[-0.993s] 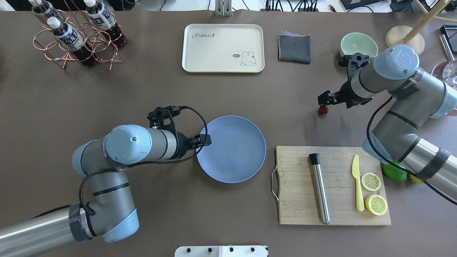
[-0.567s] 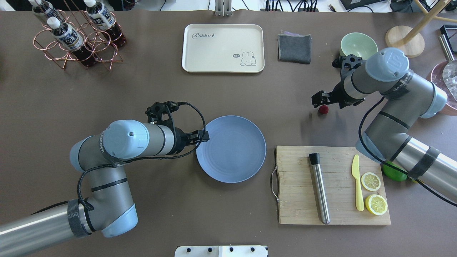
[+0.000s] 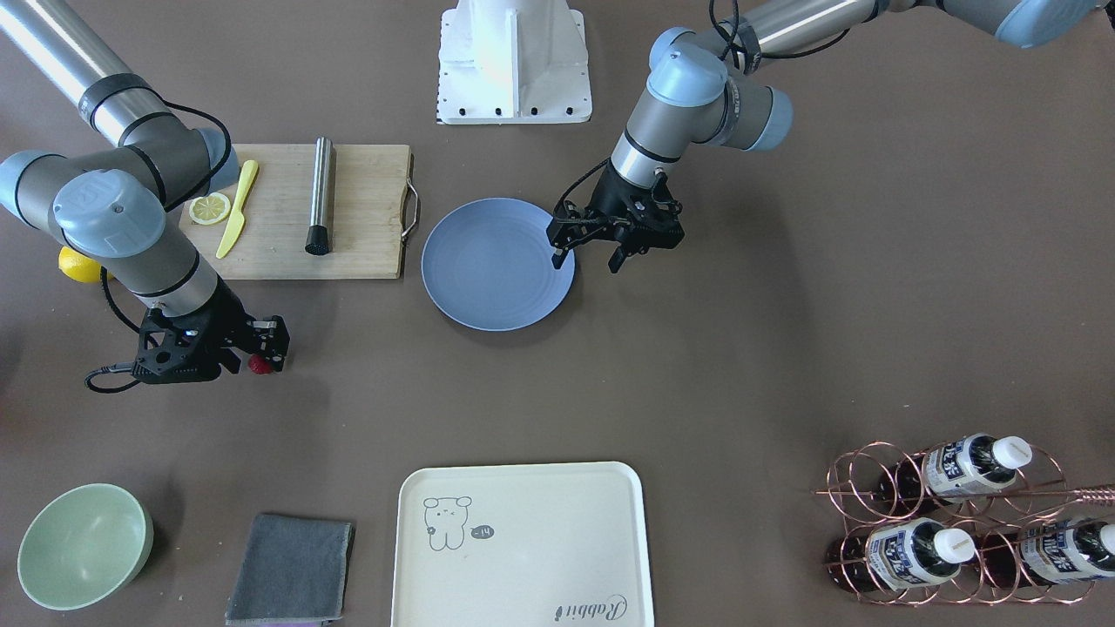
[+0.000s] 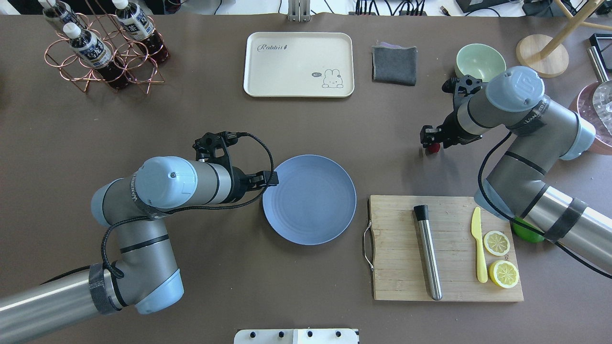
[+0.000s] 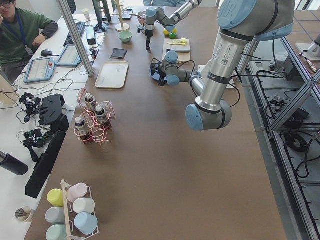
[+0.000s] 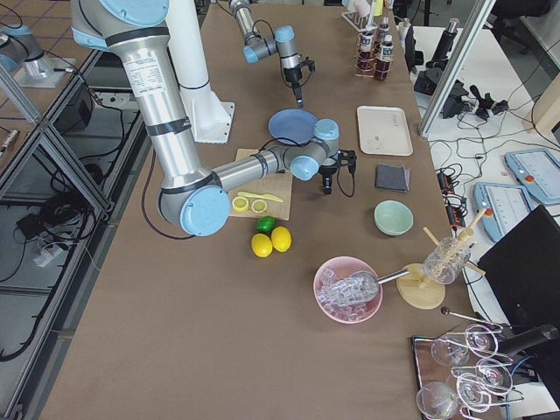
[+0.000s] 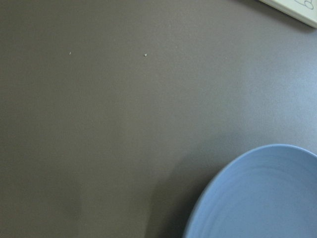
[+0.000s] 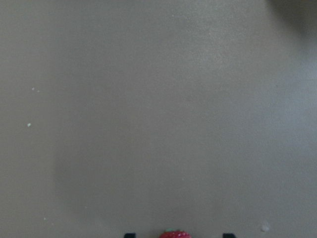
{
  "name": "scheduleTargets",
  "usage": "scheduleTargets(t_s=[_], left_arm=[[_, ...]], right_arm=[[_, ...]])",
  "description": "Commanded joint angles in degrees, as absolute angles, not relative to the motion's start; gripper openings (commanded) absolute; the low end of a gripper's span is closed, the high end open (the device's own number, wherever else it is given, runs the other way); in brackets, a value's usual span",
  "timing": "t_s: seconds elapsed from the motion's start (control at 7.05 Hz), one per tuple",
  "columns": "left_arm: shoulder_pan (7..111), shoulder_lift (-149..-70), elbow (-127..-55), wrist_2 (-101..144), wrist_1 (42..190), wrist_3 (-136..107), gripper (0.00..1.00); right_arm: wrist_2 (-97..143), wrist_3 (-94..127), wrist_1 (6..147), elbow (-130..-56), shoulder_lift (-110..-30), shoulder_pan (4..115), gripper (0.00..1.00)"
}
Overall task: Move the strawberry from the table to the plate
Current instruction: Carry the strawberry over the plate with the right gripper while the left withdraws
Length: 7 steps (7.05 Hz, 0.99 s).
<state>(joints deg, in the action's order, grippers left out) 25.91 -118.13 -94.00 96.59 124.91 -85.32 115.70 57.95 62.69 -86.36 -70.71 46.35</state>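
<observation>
The strawberry (image 4: 434, 148), a tiny dark-red berry, lies on the grey-brown table (image 4: 191, 119) right of the middle. My right gripper (image 4: 429, 140) is open and low over it. In the right wrist view the strawberry (image 8: 174, 234) sits at the bottom edge between two spread fingertips, with a gap on each side. The front view shows the strawberry (image 3: 259, 364) just under the right gripper (image 3: 263, 351). The blue plate (image 4: 311, 200) lies bare at the table's middle. My left gripper (image 3: 586, 258) hangs open and holds nothing at the plate's (image 3: 488, 270) edge on my left.
A wooden cutting board (image 4: 401, 286) with a steel rod, a yellow knife and two lemon halves lies right of the plate. A lime (image 4: 526, 231) sits behind my right arm. At the back stand a green bowl (image 4: 480, 59), grey cloth (image 4: 394, 64), cream tray (image 4: 299, 64) and bottle rack (image 4: 103, 45).
My right gripper swung slightly left, then came down over the strawberry, which has not moved. My left arm drew back a little from the plate's rim.
</observation>
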Motion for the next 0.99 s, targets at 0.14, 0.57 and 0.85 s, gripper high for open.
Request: scheduleTargets(t_s=[0.14,0.57,0.85], left_arm=[[26.1,-118.1,-94.2,96.7,125.3,-85.3,0.98],[29.3,-114.2,-94.1,97.0,132.1,-84.8,0.98],[36.6,-111.5,-94.0,99.9,132.4,-73.0,0.98]], right_arm=[[116.4,57.3,63.2,-87.2,-70.4,47.5,0.0],[122.6,57.2,69.7,-95.4,-70.0,52.6,0.0],[122.0,57.8,77.3,-100.4,-67.3,51.6,0.0]])
